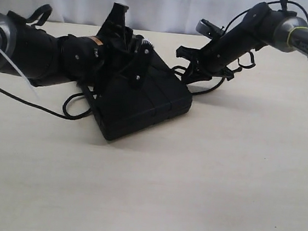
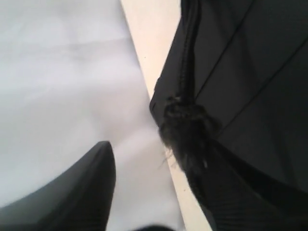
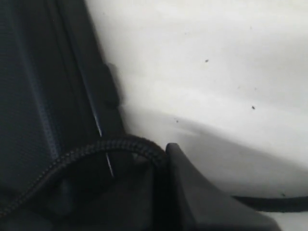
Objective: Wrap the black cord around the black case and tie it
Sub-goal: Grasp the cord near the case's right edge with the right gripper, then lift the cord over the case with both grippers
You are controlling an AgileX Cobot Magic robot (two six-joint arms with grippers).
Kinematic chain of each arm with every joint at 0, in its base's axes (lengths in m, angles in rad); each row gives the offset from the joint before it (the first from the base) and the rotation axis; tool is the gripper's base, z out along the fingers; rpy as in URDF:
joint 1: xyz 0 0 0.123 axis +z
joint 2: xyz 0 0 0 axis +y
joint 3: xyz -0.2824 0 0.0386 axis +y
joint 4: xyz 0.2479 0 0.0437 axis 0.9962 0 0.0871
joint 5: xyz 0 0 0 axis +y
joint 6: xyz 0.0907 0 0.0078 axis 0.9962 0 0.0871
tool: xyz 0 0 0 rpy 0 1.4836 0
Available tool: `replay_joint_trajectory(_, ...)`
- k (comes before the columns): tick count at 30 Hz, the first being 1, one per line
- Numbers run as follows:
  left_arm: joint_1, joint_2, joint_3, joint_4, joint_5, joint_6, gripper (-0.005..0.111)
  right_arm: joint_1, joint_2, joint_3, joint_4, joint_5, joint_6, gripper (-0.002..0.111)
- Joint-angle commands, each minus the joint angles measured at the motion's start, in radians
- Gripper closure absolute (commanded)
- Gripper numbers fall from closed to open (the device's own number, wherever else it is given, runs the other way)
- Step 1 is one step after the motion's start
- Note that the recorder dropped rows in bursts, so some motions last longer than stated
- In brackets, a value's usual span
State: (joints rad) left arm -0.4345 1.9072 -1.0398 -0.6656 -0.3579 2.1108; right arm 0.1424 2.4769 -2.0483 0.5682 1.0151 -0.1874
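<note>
The pale table [image 1: 218,183] filled most of the exterior view. The black case [image 1: 144,101] lay flat on it, left of the middle and toward the back, with one corner turned to the camera. The left arm [image 1: 28,52] reached in low from the left, and its left gripper [image 1: 128,41] hung over the far left part of the case with its fingers [image 2: 91,192] spread apart, grasping nothing. The right arm [image 1: 245,34] slanted down from the upper right. Its right gripper [image 1: 194,70] sat clenched at the far right edge of the case, with the black cord [image 3: 86,151] arching across the case side into its jaws and seemingly pinched there. A frayed knot [image 2: 185,127] in the cord hung in the air above the case, close to one left finger.
</note>
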Motion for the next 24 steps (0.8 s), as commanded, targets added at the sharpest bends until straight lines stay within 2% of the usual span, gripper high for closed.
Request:
replay_joint_trajectory(1,-0.008,-0.005,0.002,-0.112,-0.12,-0.073,0.043,0.0,-0.05,0.002,0.0,-0.03,-0.063,0.104)
replay_joint_trajectory(5,-0.008,-0.03,0.002,-0.216,-0.043,-0.125,0.039,0.0,-0.084,0.002,0.0,-0.054,-0.092,0.104)
replay_joint_trajectory(9,-0.008,-0.086,0.002,-0.168,0.203,-0.258,0.039,0.0,-0.109,0.002,0.0,-0.077,-0.096,0.104)
replay_joint_trajectory(11,-0.008,-0.112,0.002,-0.151,0.272,-0.287,0.039,0.0,-0.117,0.002,0.0,-0.079,-0.105,0.104)
replay_joint_trajectory(16,0.0,-0.166,-0.002,-0.188,0.332,-0.332,0.039,0.0,-0.133,0.002,0.0,-0.073,-0.171,0.104)
replay_joint_trajectory(21,0.027,-0.167,-0.08,-0.193,0.383,-0.515,0.039,0.0,-0.152,0.002,0.0,-0.055,-0.285,0.104)
replay_joint_trajectory(24,0.066,-0.128,-0.145,-0.254,0.383,-0.66,0.039,0.0,-0.166,0.002,0.0,-0.043,-0.325,0.104)
